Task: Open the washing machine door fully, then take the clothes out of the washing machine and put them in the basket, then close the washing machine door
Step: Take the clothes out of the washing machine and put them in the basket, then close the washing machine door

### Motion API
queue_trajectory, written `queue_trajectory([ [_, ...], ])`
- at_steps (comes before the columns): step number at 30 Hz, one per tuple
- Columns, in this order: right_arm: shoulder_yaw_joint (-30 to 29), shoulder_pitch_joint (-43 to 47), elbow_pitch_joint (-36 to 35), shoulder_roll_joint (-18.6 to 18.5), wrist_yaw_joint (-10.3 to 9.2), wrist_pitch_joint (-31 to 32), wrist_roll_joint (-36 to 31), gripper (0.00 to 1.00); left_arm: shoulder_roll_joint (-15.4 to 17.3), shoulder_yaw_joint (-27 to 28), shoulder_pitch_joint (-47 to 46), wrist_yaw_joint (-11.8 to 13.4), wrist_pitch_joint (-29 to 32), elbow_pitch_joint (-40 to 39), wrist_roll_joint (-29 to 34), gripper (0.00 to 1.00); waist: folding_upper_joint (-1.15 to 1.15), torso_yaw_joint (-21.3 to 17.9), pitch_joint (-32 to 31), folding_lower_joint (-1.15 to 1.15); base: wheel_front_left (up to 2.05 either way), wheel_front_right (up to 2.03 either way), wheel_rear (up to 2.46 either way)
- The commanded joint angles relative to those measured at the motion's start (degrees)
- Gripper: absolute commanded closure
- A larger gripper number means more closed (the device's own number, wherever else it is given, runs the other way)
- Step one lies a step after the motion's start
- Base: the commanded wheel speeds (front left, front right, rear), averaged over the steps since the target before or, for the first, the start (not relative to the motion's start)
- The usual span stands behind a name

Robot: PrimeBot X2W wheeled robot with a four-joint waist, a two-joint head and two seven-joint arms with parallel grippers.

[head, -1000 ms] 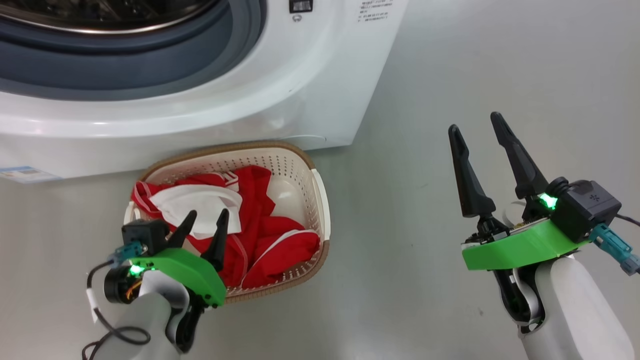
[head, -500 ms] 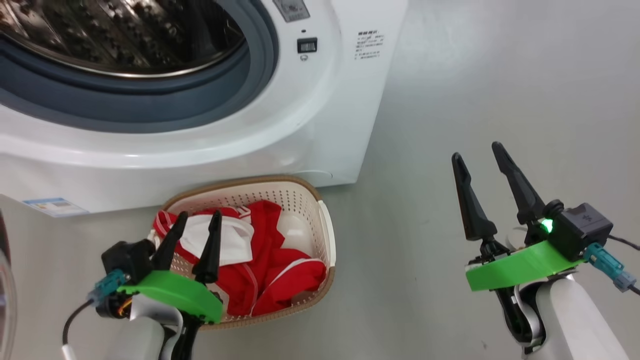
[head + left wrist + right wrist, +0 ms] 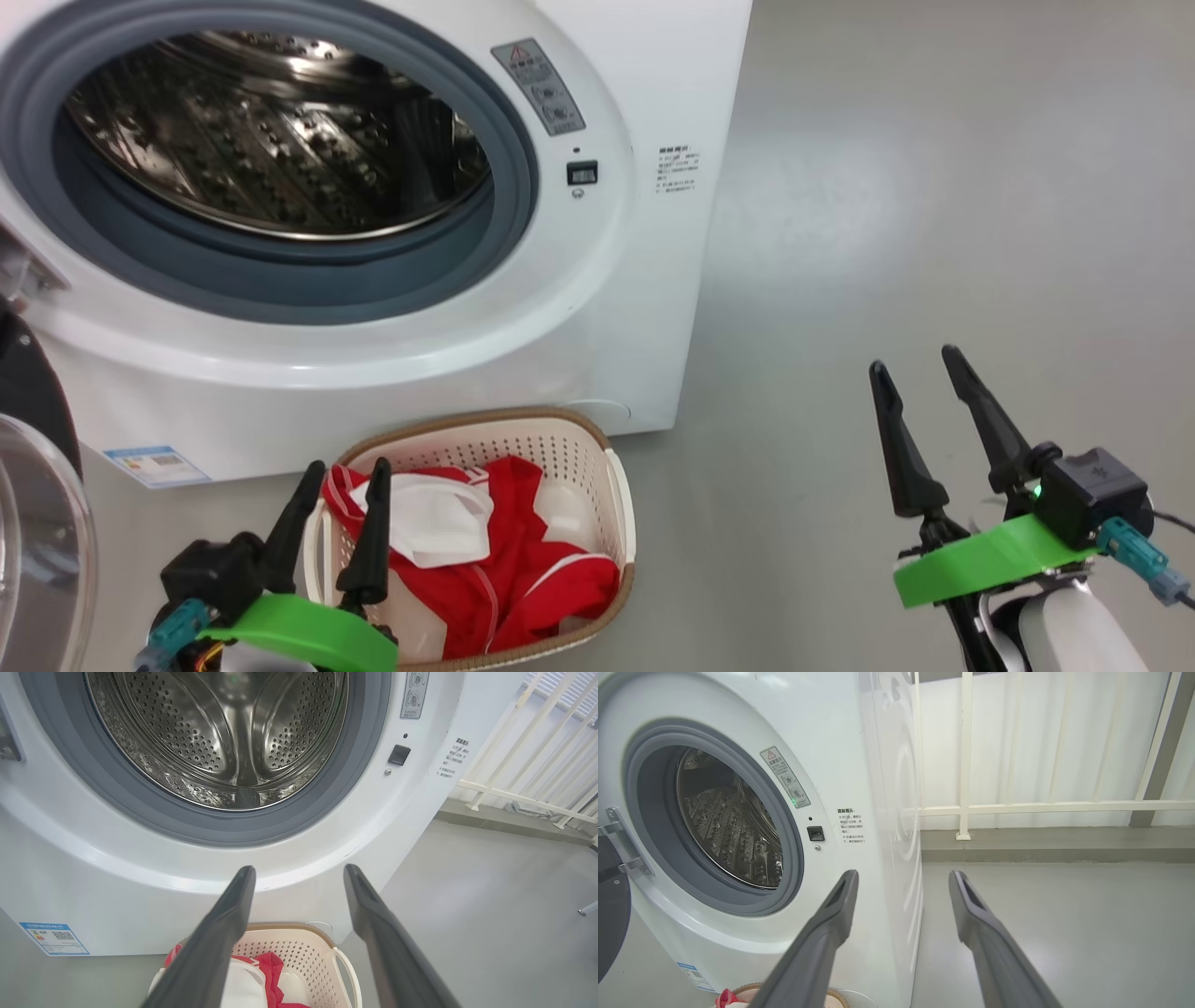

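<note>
The washing machine (image 3: 597, 308) stands with its round opening uncovered, and the steel drum (image 3: 280, 140) holds no fabric that I can see. The washing machine door (image 3: 23, 392) hangs swung out at the far left, black rim and glass bowl partly cut off. On the floor before the machine sits the basket (image 3: 621, 504), holding the clothes (image 3: 509, 569): red garments with a white cloth (image 3: 439, 523) on top. My left gripper (image 3: 345, 467) is open above the basket's left edge, holding nothing. My right gripper (image 3: 913, 362) is open over bare floor to the right.
Grey floor (image 3: 934, 187) stretches right of the machine. A white railing (image 3: 966, 807) on a low grey kerb (image 3: 1041, 844) runs behind it. The left wrist view looks at the drum (image 3: 224, 728) with the basket (image 3: 303, 952) below the open left gripper (image 3: 300, 870).
The head camera has tilted up, so the drum and door now show and everything sits lower in the picture. The left gripper has drawn left off the clothes. Both grippers stay open.
</note>
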Motion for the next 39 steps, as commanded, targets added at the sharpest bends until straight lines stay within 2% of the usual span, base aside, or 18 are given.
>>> queue_trajectory([
  [1,0.8,0.6,-1.4,0.0,0.36,-0.4,-0.7,0.00,1.4,2.7,0.9,0.4,-0.7,-3.3,0.8,0.00,0.00,0.3,-2.7,0.00,0.00,0.00,0.00],
  [17,-1.6,5.7,-2.4,0.0,0.36,-0.4,-1.5,0.00,2.2,5.6,9.7,2.8,-0.7,-12.1,2.4,0.00,0.00,0.2,-7.9,0.00,0.00,0.00,0.00],
  [28,-2.6,8.3,-2.9,0.0,0.36,-0.4,-2.2,0.00,2.7,5.6,12.5,4.6,-0.4,-13.2,3.4,0.00,0.00,0.9,-9.9,0.00,0.00,0.00,0.00],
  [39,-2.6,9.4,-3.3,0.0,0.36,-0.4,-2.4,0.00,2.8,6.3,13.3,5.2,-0.6,-15.0,3.4,0.00,0.00,1.8,-10.6,0.00,0.00,0.00,0.00],
])
